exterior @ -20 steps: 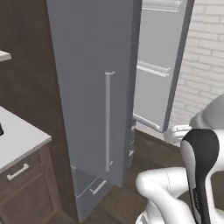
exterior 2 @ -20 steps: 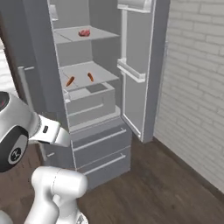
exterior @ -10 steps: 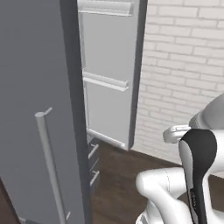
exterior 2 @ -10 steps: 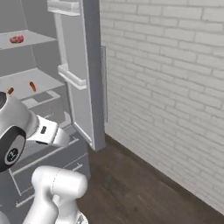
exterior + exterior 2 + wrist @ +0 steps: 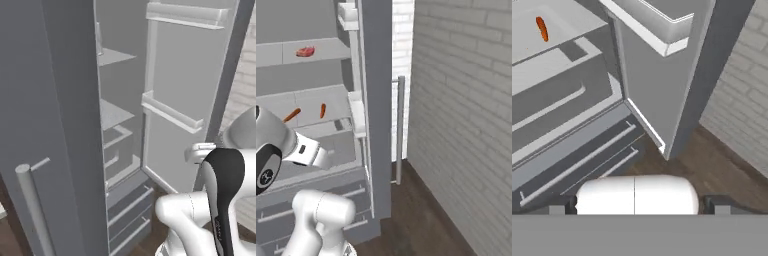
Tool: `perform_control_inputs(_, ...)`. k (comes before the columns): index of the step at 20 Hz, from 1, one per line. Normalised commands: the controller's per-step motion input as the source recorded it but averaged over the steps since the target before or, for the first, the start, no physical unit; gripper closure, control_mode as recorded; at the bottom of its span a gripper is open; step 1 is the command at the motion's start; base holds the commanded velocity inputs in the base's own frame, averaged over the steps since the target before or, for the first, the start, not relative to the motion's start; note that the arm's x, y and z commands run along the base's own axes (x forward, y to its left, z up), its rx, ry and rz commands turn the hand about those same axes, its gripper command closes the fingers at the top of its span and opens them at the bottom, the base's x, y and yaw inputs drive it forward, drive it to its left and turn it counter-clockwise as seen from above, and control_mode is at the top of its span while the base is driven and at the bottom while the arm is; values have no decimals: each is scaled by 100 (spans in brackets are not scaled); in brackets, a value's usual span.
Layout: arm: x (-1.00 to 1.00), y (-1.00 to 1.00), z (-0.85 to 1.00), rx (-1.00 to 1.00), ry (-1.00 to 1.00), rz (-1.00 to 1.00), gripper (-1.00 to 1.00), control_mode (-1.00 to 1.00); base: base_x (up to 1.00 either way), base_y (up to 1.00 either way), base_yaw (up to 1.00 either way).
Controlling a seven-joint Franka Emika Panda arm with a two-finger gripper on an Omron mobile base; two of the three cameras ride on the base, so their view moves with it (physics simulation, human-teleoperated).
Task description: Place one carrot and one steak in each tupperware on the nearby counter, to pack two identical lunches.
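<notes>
Two carrots (image 5: 292, 115) (image 5: 322, 110) on middle fridge shelf (image 5: 286, 102) | steak (image 5: 305, 51) on shelf above | fridge door (image 5: 376, 100) open | gripper jaws spread wide, holding nothing | no readable labels

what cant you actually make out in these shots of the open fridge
- Second steak: the right base view shows one steak on the upper shelf; the frame's left edge cuts that shelf off.
- Carrots: tiny orange slivers in the right base view; the hand view catches one.
- Shelf contents, left base view: hidden behind the near fridge door.
- Tupperware and counter: outside every frame.
</notes>
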Motion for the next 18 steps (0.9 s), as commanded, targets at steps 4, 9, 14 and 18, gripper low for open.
perform_control_inputs(4,0,0,0,0,0,0,-100,100,82,3,78)
perform_control_inputs(9,0,0,0,0,0,0,-100,100,65,3,69)
perform_control_inputs(14,0,0,0,0,0,0,-100,100,42,-14,44)
perform_control_inputs(18,0,0,0,0,0,0,-100,100,47,11,18)
